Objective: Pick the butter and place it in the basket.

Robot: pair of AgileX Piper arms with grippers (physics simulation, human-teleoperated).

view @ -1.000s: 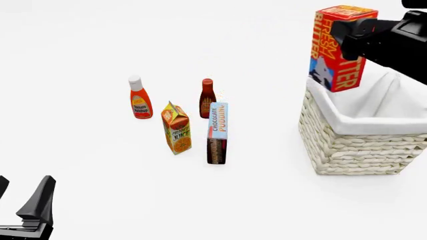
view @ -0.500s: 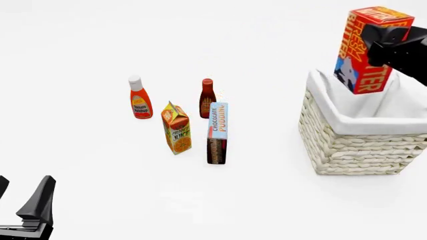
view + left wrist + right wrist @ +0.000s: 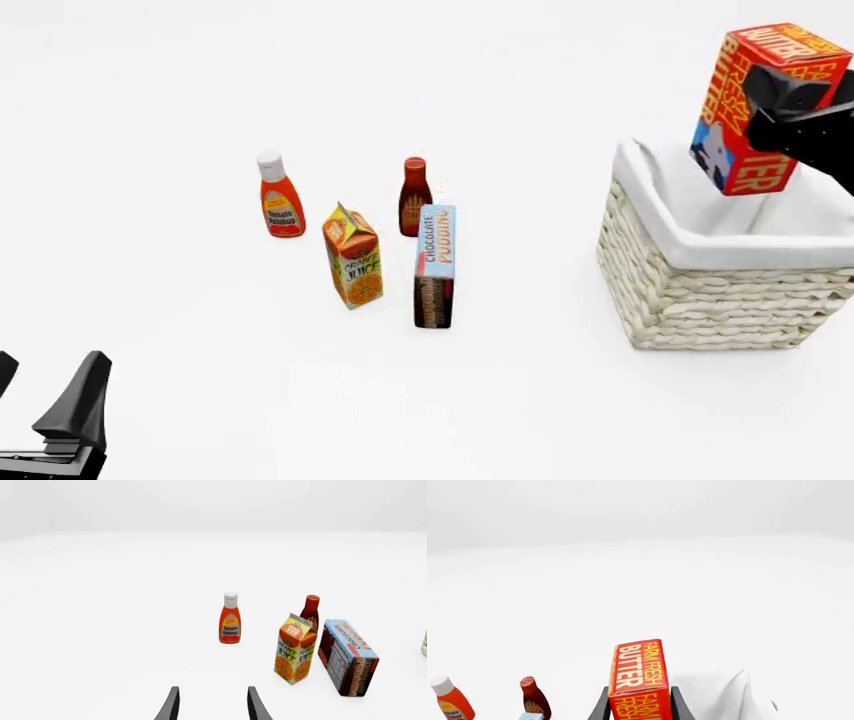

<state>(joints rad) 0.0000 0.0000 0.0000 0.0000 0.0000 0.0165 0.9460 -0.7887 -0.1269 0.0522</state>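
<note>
The red-and-orange butter box hangs tilted in the air above the basket, a cream wicker one with white lining at the right. My right gripper is shut on the box's upper part. In the right wrist view the butter sits between the two fingers, with a corner of the white lining beyond it. My left gripper stands open low at the front left, holding nothing; its fingertips show in the left wrist view.
Mid-table stand a tomato ketchup bottle, a dark red sauce bottle, an orange juice carton and a tall chocolate pudding box. The left wrist view shows the same group, with the pudding box nearest.
My right gripper has carried the butter to the right, from over the basket's left rim to above its inside. The left arm has not moved.
</note>
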